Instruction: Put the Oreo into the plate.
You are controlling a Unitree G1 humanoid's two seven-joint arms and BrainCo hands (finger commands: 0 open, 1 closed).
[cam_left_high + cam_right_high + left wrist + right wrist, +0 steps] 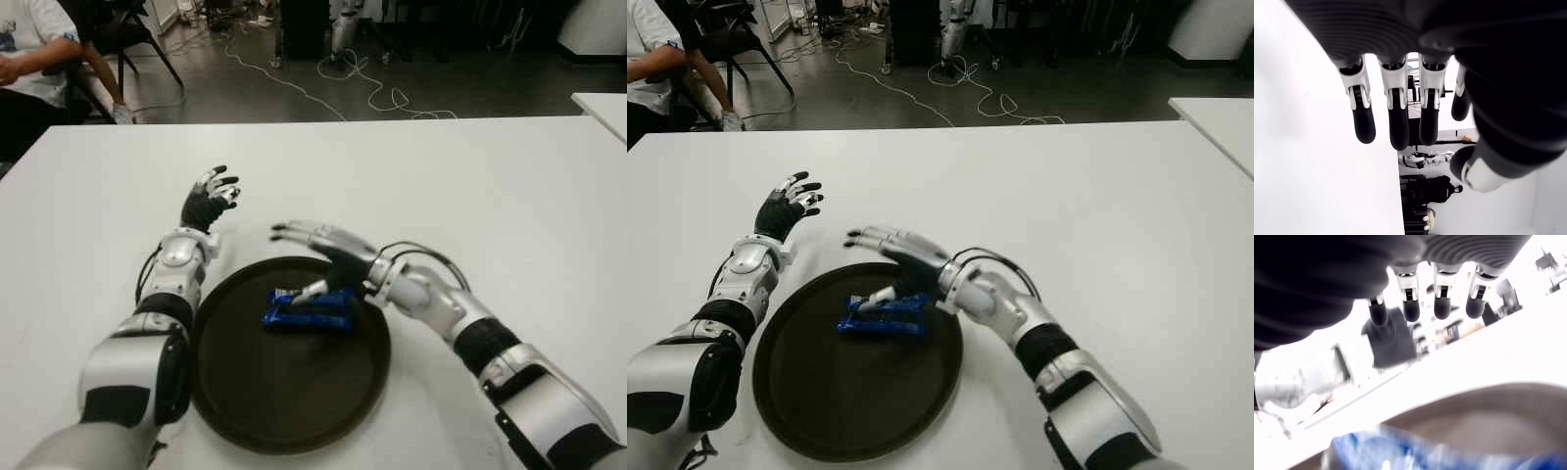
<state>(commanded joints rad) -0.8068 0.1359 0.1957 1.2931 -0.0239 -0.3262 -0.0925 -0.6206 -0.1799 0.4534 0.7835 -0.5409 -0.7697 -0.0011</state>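
Note:
A blue Oreo pack (309, 311) lies flat inside the dark round plate (245, 401), in its far half. My right hand (318, 257) hovers just over the pack with its fingers spread and holding nothing; its thumb points down toward the pack's far end. In the right wrist view the pack (1440, 455) shows as a blue blur below the extended fingers (1442, 303). My left hand (208, 201) is raised beside the plate's far left rim, fingers relaxed and holding nothing.
The white table (490, 196) spreads wide to the right and back. A person's arm (39, 59) and a chair show beyond the far left corner. Cables (372, 93) lie on the floor behind the table. Another white table's corner (602, 108) is at the far right.

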